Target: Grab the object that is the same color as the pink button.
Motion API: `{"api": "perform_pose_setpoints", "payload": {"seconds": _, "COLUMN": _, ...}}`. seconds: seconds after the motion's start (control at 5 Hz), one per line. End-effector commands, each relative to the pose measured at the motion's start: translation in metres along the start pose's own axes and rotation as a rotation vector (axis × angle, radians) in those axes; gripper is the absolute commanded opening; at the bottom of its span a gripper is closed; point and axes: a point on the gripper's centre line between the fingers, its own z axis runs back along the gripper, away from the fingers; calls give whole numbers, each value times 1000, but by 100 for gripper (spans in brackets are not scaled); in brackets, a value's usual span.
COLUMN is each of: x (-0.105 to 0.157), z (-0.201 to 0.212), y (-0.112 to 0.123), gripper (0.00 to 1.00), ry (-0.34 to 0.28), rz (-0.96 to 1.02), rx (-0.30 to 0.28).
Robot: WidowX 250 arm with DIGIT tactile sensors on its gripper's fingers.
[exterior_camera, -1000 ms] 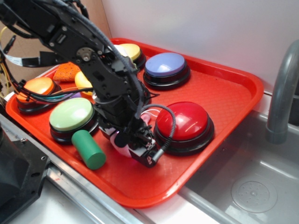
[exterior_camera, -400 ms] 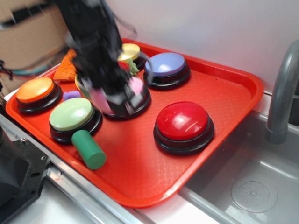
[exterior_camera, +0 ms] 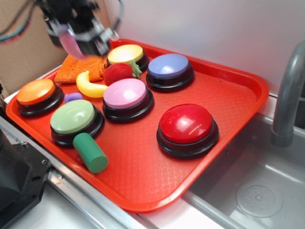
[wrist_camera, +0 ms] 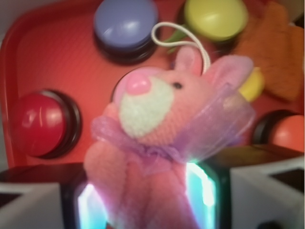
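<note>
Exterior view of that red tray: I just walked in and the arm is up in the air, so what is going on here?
The robot's claw is shut on a small soft pink plush bunny with a white face and lilac bow, holding it high above the back left of the red plastic tray. The large round pink-topped push-button sits uncovered mid-tray among other coloured buttons, with a green cylinder near the front edge. The matching-colour grab looks done.

Six dome buttons [exterior_camera: 126, 93], one green cylinder [exterior_camera: 90, 152], one banana [exterior_camera: 89, 86].
</note>
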Motion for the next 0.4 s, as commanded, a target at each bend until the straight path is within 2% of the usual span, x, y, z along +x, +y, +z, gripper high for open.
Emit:
{"api": "perform_pose_setpoints", "payload": {"seconds": 0.0, "x": 4, "z": 31, "y": 28, "gripper": 0, "ry": -67, "rz": 102, "rx": -20}}
{"api": "perform_pose_setpoints", "payload": {"seconds": 0.2, "x": 1, "z": 30, "y": 18, "gripper": 0, "ry": -4, "rz": 59, "rx": 62}}
